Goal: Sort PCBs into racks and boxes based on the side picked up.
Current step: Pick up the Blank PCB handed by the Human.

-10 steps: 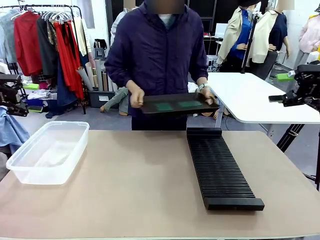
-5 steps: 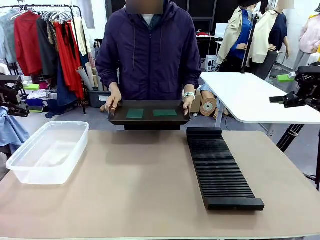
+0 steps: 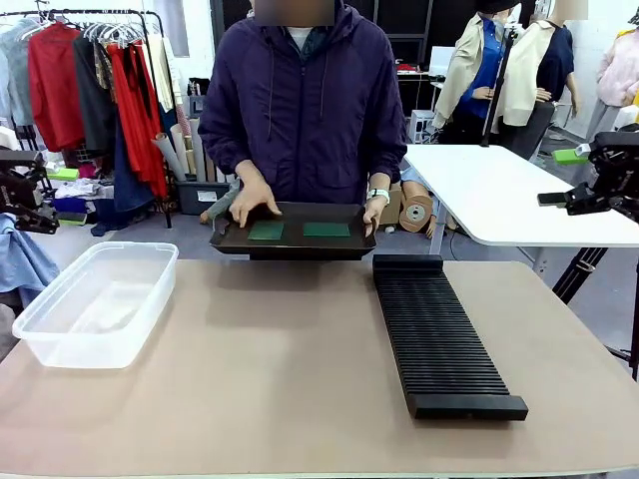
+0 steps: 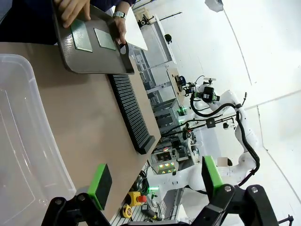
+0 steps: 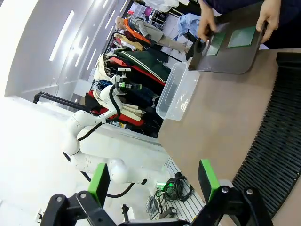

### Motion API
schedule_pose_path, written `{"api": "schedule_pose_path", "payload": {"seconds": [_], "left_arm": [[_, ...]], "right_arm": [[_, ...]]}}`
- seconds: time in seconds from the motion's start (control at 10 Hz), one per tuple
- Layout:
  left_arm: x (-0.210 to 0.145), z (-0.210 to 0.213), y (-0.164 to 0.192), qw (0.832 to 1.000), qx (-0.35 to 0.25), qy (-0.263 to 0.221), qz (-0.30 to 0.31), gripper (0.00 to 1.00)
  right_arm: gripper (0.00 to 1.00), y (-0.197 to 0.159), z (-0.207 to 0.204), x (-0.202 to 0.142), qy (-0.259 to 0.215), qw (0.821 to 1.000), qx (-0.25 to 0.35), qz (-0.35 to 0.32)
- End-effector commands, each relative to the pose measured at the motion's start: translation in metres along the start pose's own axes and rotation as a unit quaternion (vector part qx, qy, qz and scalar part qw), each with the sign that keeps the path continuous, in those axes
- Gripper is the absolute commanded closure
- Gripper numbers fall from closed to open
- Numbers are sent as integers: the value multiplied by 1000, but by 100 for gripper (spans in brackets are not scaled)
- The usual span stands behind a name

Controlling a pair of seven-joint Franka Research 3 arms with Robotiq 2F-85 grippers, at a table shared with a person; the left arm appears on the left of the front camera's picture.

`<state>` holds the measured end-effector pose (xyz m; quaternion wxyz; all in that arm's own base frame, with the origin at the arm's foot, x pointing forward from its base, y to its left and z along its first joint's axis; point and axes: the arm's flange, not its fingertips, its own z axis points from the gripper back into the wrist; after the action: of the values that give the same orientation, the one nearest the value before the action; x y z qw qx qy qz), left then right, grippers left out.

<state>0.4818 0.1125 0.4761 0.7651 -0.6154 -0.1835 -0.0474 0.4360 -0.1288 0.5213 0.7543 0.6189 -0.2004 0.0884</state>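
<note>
Beyond the table (image 3: 300,349), the person's hand (image 3: 255,204) has reached one PCB (image 3: 267,231); left gripper (image 4: 155,181) and right gripper (image 5: 154,181) jaws gape.

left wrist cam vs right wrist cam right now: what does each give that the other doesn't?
Left wrist: the left gripper, open, and the right arm far off. Right wrist: the right gripper, open, with the left arm and hanging clothes beyond. Both: the person's hands holding the black tray with two PCBs, plus the clear tub and slotted rack on the table.
</note>
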Motion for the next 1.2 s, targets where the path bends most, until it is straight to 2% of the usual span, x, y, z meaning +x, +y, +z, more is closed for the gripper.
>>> {"api": "schedule_pose_path", "payload": {"seconds": [0.0, 1.1], "left_arm": [[1, 2, -2, 1000, 3, 1, 3, 0], [1, 2, -2, 1000, 3, 1, 3, 0]], "right_arm": [[0, 2, 0, 1, -1, 1000, 1, 1], [0, 2, 0, 1, -1, 1000, 1, 1]]}}
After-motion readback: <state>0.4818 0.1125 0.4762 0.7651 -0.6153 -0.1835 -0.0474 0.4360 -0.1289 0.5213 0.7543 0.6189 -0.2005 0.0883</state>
